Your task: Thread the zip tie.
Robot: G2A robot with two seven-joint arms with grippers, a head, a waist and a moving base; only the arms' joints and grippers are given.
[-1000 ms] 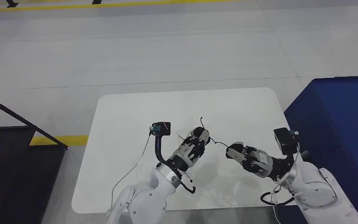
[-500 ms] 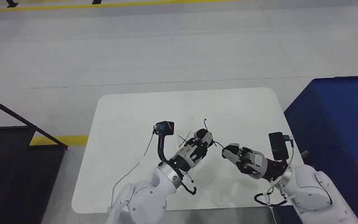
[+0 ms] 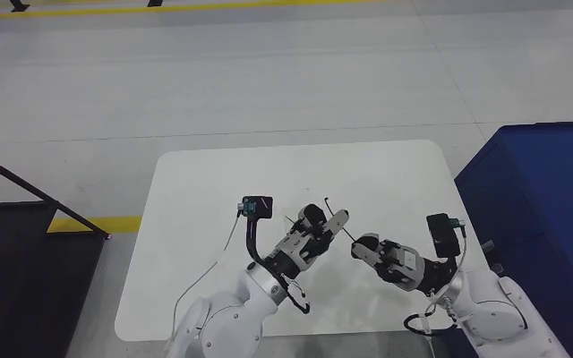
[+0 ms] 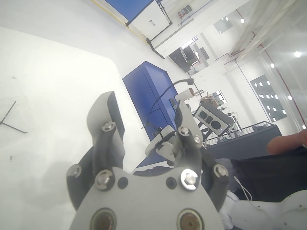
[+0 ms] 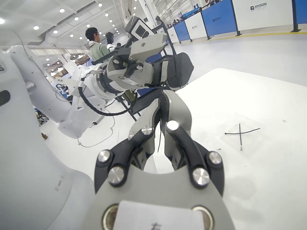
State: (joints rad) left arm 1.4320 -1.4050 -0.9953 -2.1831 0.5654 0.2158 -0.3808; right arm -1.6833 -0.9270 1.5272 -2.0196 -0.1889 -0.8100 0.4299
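Currently mid-alignment, I'd say. Right tool [image 5: 163, 101] is clamped on the zip tie [image 5: 159, 142]: short end hangs back between its fingers, and the rest runs far-left toward the left tool [image 4: 146, 116]. Left tool's jaws stand apart, with the strap apparently by one pad, not gripped. Both sit above the desk [image 3: 206, 268], near-centre, tips close. Next move likely needs the left tool to close on the free end, then line tip to head; can't make out the head. A black cross is marked just left.
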